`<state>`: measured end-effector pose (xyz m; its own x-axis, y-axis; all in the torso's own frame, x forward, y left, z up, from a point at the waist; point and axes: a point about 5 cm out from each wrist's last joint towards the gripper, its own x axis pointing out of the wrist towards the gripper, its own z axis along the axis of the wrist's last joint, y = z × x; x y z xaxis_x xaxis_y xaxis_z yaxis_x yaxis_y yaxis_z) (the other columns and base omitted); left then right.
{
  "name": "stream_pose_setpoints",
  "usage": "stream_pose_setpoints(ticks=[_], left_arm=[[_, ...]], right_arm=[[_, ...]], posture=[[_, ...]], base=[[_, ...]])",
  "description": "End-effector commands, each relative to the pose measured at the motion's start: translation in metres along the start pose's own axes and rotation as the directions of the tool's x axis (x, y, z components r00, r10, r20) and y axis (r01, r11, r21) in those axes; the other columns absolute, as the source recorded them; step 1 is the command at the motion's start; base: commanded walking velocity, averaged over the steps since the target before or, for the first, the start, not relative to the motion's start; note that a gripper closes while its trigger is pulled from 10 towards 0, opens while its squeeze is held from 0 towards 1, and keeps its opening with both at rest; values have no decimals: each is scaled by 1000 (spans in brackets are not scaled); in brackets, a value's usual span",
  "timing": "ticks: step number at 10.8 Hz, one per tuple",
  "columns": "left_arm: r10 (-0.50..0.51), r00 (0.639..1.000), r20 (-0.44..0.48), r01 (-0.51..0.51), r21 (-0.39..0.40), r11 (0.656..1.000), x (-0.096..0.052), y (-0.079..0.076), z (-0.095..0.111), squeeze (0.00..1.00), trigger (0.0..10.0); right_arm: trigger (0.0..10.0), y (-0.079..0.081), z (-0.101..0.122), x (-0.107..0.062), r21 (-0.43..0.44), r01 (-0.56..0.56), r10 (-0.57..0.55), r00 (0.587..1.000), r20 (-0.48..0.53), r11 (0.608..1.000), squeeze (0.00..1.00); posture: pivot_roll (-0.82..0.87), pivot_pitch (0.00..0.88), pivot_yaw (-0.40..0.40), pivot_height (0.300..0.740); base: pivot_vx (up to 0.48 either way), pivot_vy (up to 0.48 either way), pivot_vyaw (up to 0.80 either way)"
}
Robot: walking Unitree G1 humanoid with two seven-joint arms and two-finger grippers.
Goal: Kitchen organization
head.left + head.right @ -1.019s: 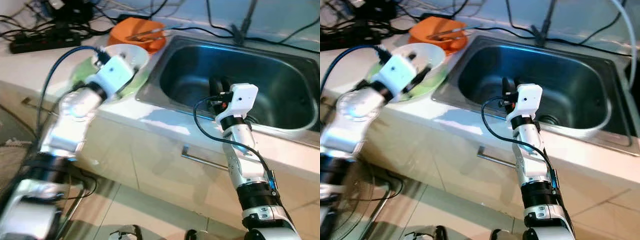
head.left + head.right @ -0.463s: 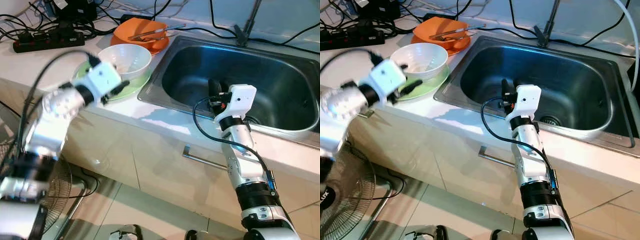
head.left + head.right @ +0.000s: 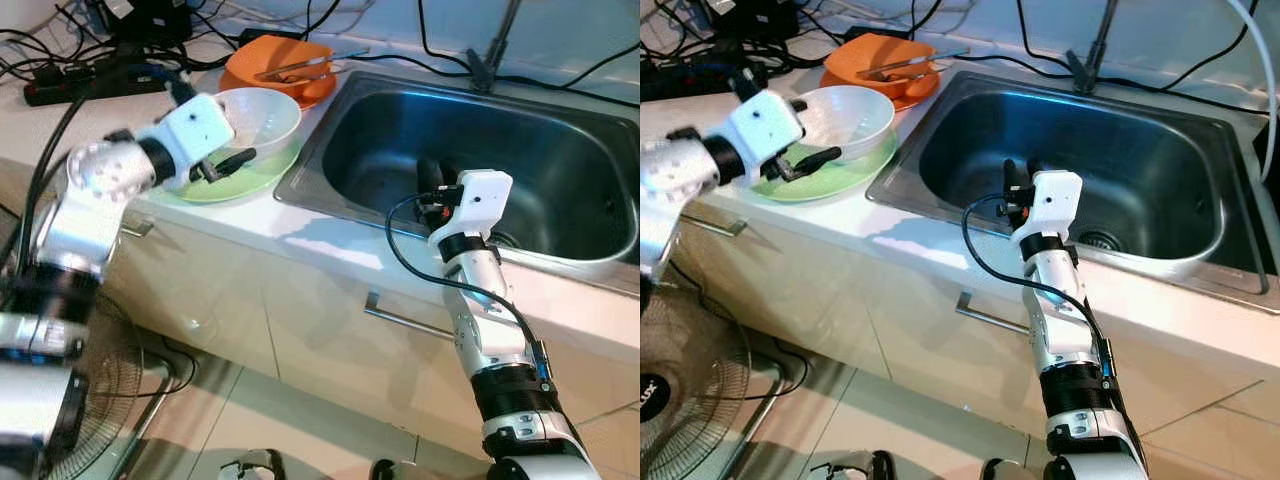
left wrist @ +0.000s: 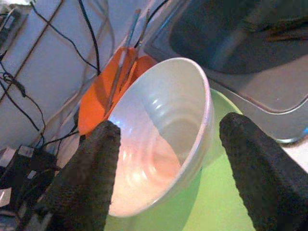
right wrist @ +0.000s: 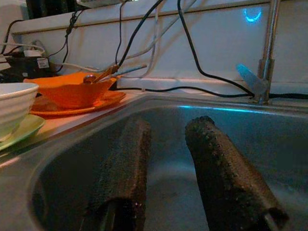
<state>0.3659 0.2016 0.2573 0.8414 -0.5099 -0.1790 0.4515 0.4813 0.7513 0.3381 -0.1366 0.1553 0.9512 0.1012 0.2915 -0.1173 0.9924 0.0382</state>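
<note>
A white bowl (image 3: pixel 258 118) is seen at ten o'clock in the head views, on the pale worktop (image 3: pixel 300 232) just left of the sink (image 3: pixel 560 150); it is smooth, glossy and deep, with faint ridges inside, and is set on a light green plate (image 3: pixel 240 178). The left gripper (image 3: pixel 232 165) is held at the bowl's near rim, its fingers (image 4: pixel 86 183) spread wide and closed on nothing, the bowl seen between them. At twelve o'clock from the bowl an orange bowl (image 3: pixel 275 62) with metal tongs (image 3: pixel 295 68) across it is stacked on an orange plate (image 5: pixel 72 109). The right gripper (image 5: pixel 168 168) is held inside the sink, fingers parted and empty.
</note>
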Motion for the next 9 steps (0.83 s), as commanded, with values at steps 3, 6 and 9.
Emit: stream_pose_setpoints(ticks=[3,6,9], left_arm=[[-60,996,-65,63,38,997,5,2,-11,0,10000],[-21,992,-124,33,91,995,15,4,-17,0,10000],[17,983,-182,6,123,992,29,9,-19,0,10000]], right_arm=[[10000,-2,0,3,11,17,-17,1000,-9,1000,0],[10000,-3,-1,3,9,19,-19,1000,-13,1000,0],[10000,-3,-1,3,8,18,-18,1000,-14,1000,0]], posture=[[87,63,23,740],[86,62,21,740],[80,64,19,740]], base=[[0,0,0],[0,0,0],[0,0,0]])
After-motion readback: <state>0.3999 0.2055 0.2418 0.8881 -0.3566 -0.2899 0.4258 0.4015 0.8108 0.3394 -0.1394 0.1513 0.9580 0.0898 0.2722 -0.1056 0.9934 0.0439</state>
